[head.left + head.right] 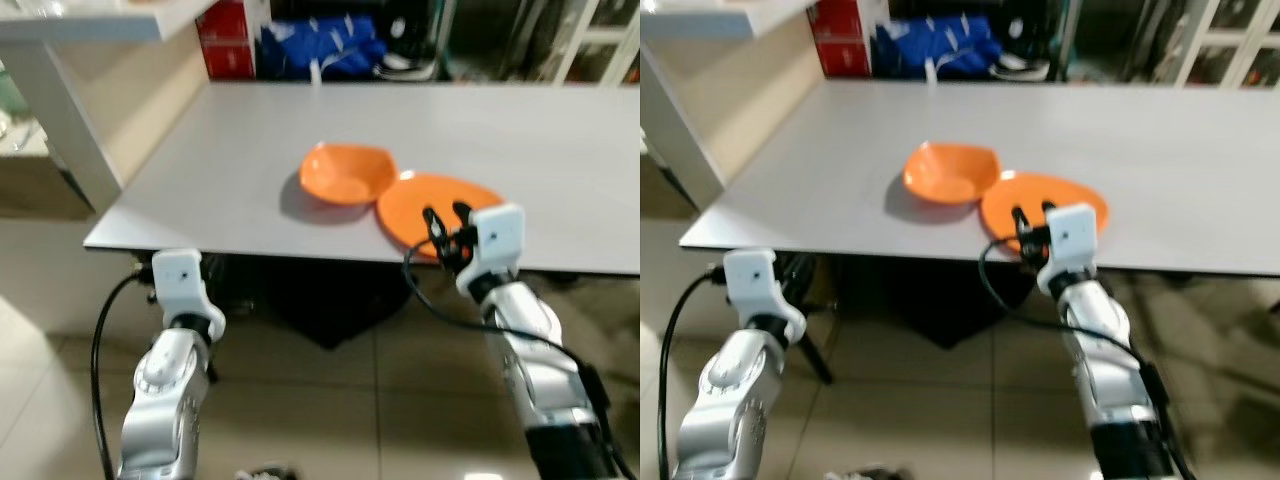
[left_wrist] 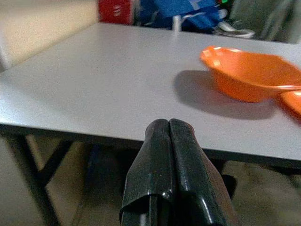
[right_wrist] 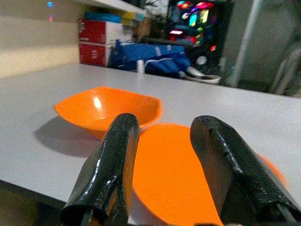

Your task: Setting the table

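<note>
Right wrist view: orange plate (image 3: 174, 183) straight ahead between spread fingers of right gripper (image 1: 447, 228), bowl (image 1: 346, 172) beyond; left gripper (image 2: 169, 179) clenched, out of view.

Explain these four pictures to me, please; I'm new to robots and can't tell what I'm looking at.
This is a walking humanoid robot with two silver arms, each ending in two black fingers. Two pictures come from cameras in its head looking down; the other two from cameras on its wrists. Before it stands a grey table bearing an orange bowl and, touching it, an orange plate. The right gripper is open over the plate's near edge, holding nothing. The left gripper is shut and empty, just short of the table's edge.
</note>
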Tool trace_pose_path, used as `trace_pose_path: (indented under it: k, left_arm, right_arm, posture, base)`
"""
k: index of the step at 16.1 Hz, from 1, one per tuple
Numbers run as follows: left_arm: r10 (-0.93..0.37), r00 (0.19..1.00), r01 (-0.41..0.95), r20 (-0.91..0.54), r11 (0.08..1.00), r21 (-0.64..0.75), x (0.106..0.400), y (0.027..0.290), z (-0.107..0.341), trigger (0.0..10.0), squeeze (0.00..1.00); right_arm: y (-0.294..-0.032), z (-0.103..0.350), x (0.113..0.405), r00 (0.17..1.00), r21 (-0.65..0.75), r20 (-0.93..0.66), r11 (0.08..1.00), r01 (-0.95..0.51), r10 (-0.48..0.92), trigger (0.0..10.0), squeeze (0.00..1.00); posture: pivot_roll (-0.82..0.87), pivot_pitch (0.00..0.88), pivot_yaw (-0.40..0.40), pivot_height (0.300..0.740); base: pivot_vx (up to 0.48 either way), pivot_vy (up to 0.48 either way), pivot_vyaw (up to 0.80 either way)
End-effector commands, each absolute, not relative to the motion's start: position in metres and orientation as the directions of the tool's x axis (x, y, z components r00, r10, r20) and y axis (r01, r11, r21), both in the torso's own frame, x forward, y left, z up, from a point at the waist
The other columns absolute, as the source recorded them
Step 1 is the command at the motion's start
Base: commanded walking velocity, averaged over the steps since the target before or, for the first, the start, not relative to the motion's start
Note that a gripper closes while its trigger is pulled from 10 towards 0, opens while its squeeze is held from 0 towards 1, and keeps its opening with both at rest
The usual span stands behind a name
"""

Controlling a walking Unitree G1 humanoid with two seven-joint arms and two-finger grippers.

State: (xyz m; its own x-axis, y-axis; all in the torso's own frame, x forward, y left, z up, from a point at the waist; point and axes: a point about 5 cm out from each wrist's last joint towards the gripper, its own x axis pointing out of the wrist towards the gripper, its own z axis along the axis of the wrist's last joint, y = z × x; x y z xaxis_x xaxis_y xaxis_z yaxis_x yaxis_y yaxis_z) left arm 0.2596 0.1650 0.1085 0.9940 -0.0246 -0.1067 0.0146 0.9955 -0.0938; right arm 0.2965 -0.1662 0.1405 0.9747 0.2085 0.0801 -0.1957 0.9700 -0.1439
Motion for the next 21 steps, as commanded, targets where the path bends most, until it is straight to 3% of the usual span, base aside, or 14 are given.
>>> trace_pose_path:
  k: [1,8,15,21]
  left_arm:
    - [-0.039,0.995,0.031,-0.096,0.996,-0.084,0.268,0.162,0.113,10.0,0.0]
    - [-0.102,0.991,0.099,-0.087,0.994,-0.036,0.283,0.158,0.118,10.0,0.0]
    - [-0.073,0.992,0.068,-0.104,0.997,-0.044,0.29,0.163,0.116,10.0,0.0]
    - [-0.068,0.996,0.067,-0.061,0.998,-0.018,0.3,0.158,0.13,10.0,0.0]
  right_arm:
    - [-0.167,0.141,0.295,0.973,-0.148,0.094,0.969,-0.196,0.211,10.0,0.0]
    - [-0.164,0.136,0.29,0.974,-0.157,0.095,0.97,-0.187,0.204,10.0,0.0]
    - [-0.161,0.132,0.29,0.974,-0.156,0.081,0.968,-0.196,0.21,10.0,0.0]
    - [-0.16,0.131,0.289,0.973,-0.152,0.08,0.967,-0.202,0.216,10.0,0.0]
  posture:
    - [-0.19,0.0,0.061,0.74]
    - [-0.22,0.0,0.088,0.74]
    - [-0.22,0.0,0.098,0.74]
    - [-0.23,0.0,0.101,0.74]
  base:
    - [0.0,-0.48,0.0]
    - [0.0,-0.462,0.0]
    - [0.0,-0.434,-0.27]
    - [0.041,0.07,0.0]
